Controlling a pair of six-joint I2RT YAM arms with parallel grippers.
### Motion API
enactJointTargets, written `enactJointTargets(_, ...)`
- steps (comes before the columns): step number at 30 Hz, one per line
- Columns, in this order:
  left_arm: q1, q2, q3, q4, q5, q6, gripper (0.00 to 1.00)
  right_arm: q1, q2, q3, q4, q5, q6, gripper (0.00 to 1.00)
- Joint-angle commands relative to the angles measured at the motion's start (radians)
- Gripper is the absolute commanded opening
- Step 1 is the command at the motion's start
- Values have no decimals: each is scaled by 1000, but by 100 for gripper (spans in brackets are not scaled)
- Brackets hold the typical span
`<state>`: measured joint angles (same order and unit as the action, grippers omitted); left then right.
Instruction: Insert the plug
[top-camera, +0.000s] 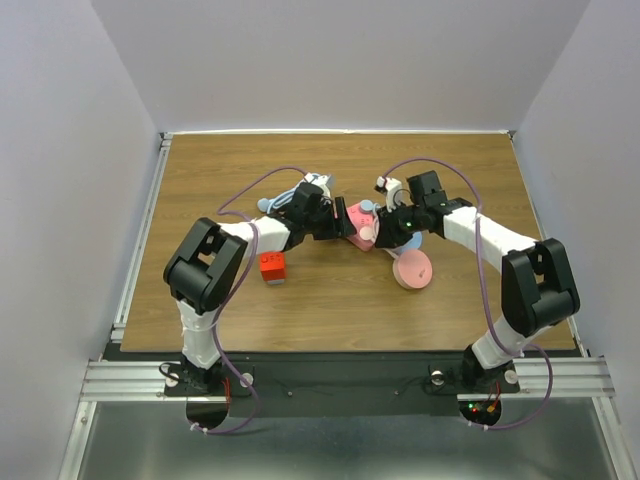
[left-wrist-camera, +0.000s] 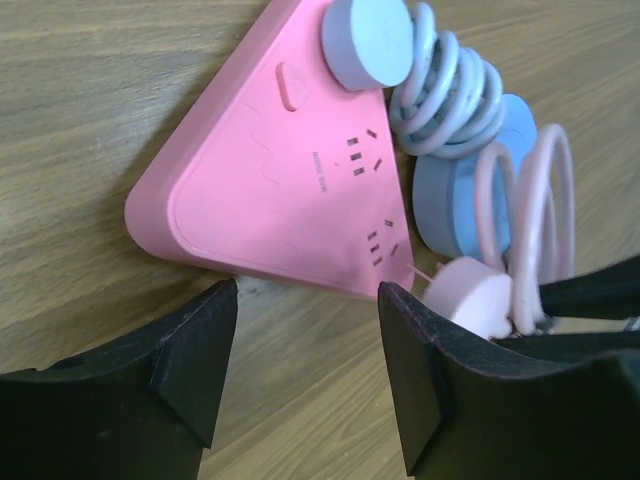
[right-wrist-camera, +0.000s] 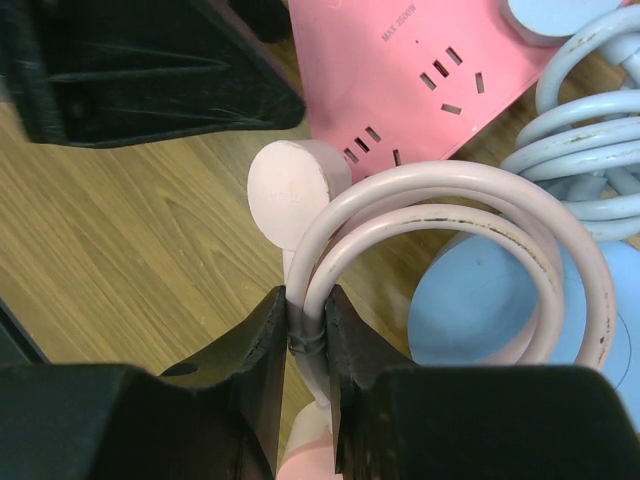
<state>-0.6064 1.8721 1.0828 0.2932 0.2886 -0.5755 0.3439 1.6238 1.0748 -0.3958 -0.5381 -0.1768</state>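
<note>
A pink triangular power strip lies flat on the wood, sockets up. A blue plug sits in its far corner. The round pink plug hangs beside the strip's near edge, close to the lowest socket. My right gripper is shut on the looped pink cord just behind that plug. My left gripper stands open over bare wood at the strip's edge, holding nothing.
A coiled blue cord and a round blue hub lie against the strip's right side. A pink round disc rests on the table by the right arm. A red block sits left of the strip.
</note>
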Motion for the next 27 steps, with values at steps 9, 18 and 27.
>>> enactJointTargets(9, 4, 32, 26, 32, -22, -53, 71, -26, -77, 57, 69, -14, 2, 0)
enactJointTargets(18, -18, 13, -56, 211, -126, -223, 75, -26, -168, 10, 89, 1, 43, 1)
enactJointTargets(27, -19, -5, -144, 360, -180, -325, 75, -26, -307, -18, 87, 16, 65, 1)
